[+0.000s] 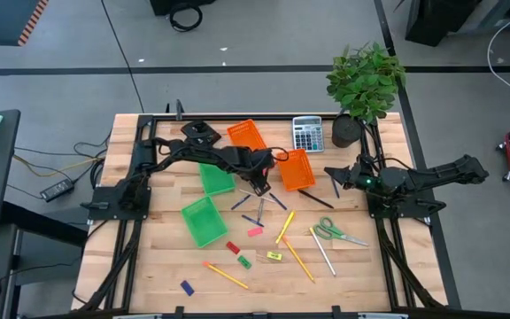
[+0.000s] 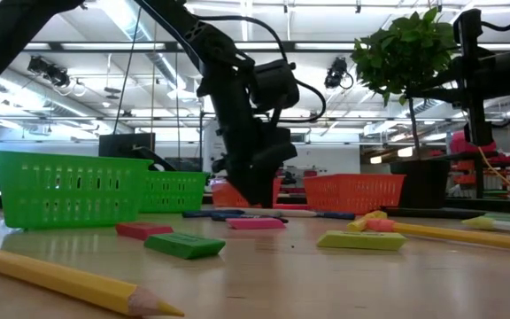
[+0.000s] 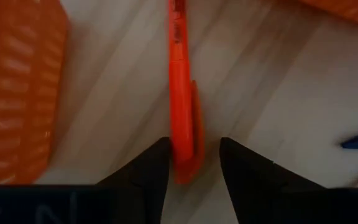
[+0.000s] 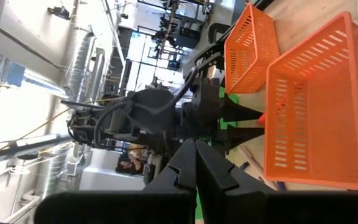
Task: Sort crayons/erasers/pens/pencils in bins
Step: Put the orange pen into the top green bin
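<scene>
Wooden desk point(image 1: 352, 266) before me, seen from above. A grey calculator point(image 1: 307, 134) lies near its far edge. Just beside the calculator, at the far right corner, stands a potted plant point(image 1: 367, 81) in a dark pot point(image 1: 346, 130); its leafy crown reaches past the desk's edge. Green-handled scissors point(image 1: 334, 233) rest on the right half of the desk, blades toward its right side. Black cables point(image 1: 51, 173) trail over the grey floor point(image 1: 264, 40) left of the desk.

One camera looks straight down on the desk point(image 1: 343, 266); another sits level at its edge. Both catch the orange bins point(image 1: 296, 169).
</scene>
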Robot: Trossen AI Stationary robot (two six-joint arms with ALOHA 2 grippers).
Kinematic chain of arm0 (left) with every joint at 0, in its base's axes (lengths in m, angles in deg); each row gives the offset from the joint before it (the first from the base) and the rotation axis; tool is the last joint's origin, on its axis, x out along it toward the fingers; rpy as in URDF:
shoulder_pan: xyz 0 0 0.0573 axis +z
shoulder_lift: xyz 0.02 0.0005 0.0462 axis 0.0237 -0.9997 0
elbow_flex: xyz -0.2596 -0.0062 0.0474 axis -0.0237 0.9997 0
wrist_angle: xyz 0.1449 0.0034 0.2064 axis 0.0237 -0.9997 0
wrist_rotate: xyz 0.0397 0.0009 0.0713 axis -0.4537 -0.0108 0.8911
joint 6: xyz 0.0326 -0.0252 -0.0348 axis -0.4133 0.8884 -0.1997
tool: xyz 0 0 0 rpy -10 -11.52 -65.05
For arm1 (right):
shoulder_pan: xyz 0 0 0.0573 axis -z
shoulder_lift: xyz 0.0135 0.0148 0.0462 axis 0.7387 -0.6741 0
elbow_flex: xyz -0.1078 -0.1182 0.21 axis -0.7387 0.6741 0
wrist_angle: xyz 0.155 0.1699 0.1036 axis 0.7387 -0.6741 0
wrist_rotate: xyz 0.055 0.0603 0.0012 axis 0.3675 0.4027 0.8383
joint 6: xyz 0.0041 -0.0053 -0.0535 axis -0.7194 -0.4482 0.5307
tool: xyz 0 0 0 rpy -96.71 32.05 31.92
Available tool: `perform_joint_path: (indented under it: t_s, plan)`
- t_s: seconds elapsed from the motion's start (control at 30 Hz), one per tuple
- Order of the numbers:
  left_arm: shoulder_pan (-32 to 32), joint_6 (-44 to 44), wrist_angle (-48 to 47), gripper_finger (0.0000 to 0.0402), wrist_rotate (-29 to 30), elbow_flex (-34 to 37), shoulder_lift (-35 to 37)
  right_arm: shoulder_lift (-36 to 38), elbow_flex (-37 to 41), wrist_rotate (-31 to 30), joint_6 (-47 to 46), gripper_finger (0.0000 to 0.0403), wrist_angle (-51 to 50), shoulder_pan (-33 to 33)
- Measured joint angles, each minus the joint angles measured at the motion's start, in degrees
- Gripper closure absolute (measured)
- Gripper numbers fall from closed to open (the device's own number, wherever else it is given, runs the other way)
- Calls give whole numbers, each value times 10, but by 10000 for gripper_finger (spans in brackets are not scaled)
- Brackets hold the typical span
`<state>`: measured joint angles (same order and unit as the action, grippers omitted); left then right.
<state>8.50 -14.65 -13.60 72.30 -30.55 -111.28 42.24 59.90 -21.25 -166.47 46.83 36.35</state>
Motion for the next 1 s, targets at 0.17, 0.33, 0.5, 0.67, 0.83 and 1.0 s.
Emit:
perform_joint_path:
  t_s: [0.17,0.33,0.5,0.67,0.83,1.0]
  plan:
    - [-7,-35,3,289,0,0,-1,0,0,0,0,394,-2,0]
    - [-8,-29,-2,338,0,0,-1,0,0,0,10,394,-3,0]
    - [-2,-25,-10,343,-10,2,10,0,0,0,17,394,-3,0]
    - [11,-24,-58,321,-10,-10,20,0,0,0,18,394,-4,0]
    - [20,-46,-111,337,-16,-61,27,0,0,0,20,394,-13,0]
    - [15,-102,-202,361,-25,-145,34,-4,1,1,28,394,-14,0]
